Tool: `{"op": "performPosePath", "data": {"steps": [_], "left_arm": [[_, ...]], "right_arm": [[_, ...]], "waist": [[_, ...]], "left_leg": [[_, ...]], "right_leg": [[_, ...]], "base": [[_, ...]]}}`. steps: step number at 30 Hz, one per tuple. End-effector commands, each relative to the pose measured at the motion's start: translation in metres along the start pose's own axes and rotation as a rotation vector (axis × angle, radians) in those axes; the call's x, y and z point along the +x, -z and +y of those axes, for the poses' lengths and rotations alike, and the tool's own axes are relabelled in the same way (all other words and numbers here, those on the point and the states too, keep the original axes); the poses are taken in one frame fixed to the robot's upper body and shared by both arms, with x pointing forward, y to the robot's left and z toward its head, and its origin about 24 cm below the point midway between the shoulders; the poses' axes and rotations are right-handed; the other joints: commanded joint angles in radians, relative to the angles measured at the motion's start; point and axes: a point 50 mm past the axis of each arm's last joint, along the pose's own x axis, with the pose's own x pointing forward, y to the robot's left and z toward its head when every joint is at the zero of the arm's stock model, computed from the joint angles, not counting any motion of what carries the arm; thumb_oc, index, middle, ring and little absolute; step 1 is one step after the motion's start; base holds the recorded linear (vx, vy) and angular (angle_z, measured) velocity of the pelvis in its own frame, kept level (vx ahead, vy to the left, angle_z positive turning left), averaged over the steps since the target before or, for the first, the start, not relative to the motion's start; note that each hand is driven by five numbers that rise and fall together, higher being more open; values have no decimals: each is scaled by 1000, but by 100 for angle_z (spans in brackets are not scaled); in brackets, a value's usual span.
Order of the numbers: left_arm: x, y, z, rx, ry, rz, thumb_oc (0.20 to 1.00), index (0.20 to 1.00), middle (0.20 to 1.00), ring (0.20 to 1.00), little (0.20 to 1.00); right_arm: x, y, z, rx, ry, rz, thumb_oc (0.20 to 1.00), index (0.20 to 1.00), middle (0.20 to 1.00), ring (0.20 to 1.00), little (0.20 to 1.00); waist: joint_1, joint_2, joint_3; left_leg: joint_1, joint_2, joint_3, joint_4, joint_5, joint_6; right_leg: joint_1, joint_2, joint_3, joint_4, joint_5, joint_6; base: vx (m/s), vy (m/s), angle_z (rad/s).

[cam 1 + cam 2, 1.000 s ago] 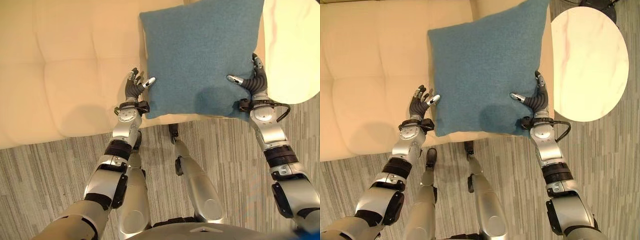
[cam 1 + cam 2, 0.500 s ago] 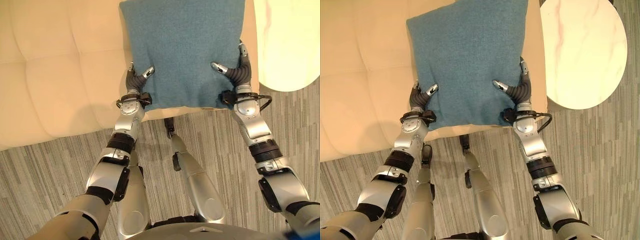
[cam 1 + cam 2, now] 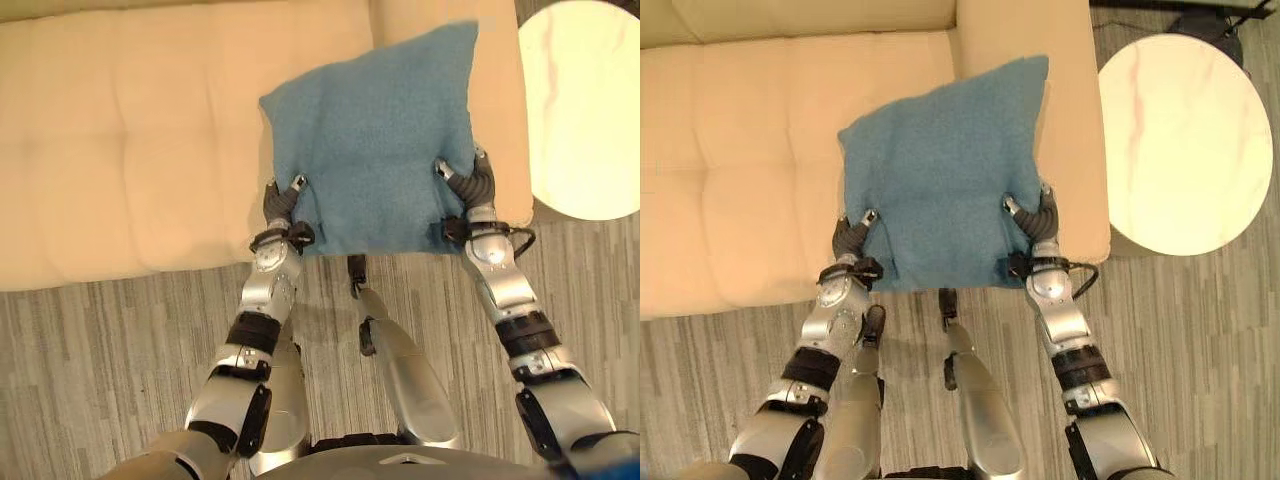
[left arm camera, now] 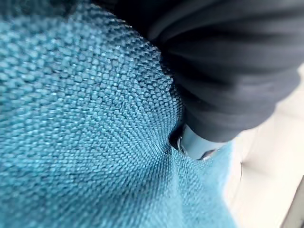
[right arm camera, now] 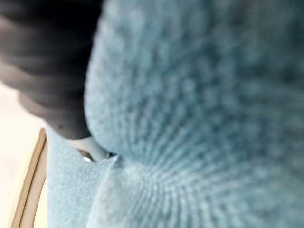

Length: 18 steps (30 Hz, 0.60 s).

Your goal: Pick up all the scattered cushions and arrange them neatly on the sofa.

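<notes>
A square blue cushion (image 3: 375, 150) lies tilted over the right end of the cream sofa (image 3: 130, 150), its far corner against the armrest (image 3: 1080, 120). My left hand (image 3: 280, 205) grips the cushion's near left corner, thumb on top and fingers tucked under the edge. My right hand (image 3: 470, 190) grips the near right corner the same way. In the left wrist view the blue weave (image 4: 71, 118) presses against the thumb (image 4: 192, 145). In the right wrist view the cushion (image 5: 199, 118) bulges against that hand's dark cover.
A round white marble-look side table (image 3: 1185, 140) stands just right of the sofa's armrest. The sofa's seat stretches bare to the left of the cushion. Grey striped carpet (image 3: 90, 340) runs along the sofa's front edge.
Both hands have closed partway, gripping the cushion by the armrest. The camera has also shifted, showing more of the sofa's back.
</notes>
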Motion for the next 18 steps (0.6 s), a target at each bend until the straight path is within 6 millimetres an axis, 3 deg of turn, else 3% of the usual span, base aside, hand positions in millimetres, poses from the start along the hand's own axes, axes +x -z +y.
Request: {"op": "performPosePath", "data": {"steps": [1,3,4,7,10,12,13,14,18], "left_arm": [[-11,-26,-40,-122,212,-162,200,200,200,200,200],[-16,-23,-36,-128,205,-155,200,200,200,200,200],[-28,-13,-22,-119,190,-130,200,200,200,200,200],[-44,-8,-4,-82,174,-131,200,200,200,200,200],[-56,-12,4,-5,191,-164,200,200,200,200,200],[-59,-18,3,1,197,-197,200,200,200,200,200],[-60,-20,4,-5,191,-207,200,200,200,200,200],[-62,-19,9,11,172,-202,200,200,200,200,200],[-68,-13,15,61,163,-175,200,200,200,200,200]], "right_arm": [[-19,-7,11,141,-63,-64,200,200,200,200,200],[-25,-2,10,152,-62,-43,200,200,200,200,200],[-39,13,7,180,-71,20,200,200,200,200,200],[-57,25,4,221,-77,70,200,200,200,200,200],[-71,27,-15,242,-23,63,200,200,200,200,200],[-71,22,-17,242,-18,43,200,200,200,200,200],[-71,20,-15,244,-32,42,200,200,200,200,200],[-70,22,-8,239,-64,54,200,200,200,200,200],[-66,20,17,250,-159,60,200,200,200,200,200]], "waist": [[9,-2,-140],[14,3,-154],[25,21,-194],[42,48,-240],[54,84,-298],[44,84,-329],[35,78,-349],[39,68,-379],[73,55,-385]], "left_leg": [[58,-62,17,-21,-41,74],[69,-66,14,-21,-45,77],[99,-73,1,-21,-56,82],[141,-76,-23,-21,-63,77],[174,-74,-47,-21,-44,39],[183,-86,69,-3,-42,45],[197,-92,162,7,-60,69],[237,-96,201,1,-77,84],[309,-116,214,-15,-113,133]], "right_leg": [[47,-77,-47,82,-70,50],[65,-82,-49,77,-72,52],[108,-94,-53,61,-75,55],[170,-102,-78,70,-101,55],[298,-120,-196,63,-157,55],[365,-144,-254,34,-150,69],[386,-153,-266,21,-142,77],[403,-155,-259,15,-135,85],[377,-168,-157,72,-121,105]], "base": [[49,88,20],[69,101,31],[108,146,48],[90,84,56],[120,21,172],[108,113,241],[145,185,106],[176,272,-11],[53,397,-102]]}}
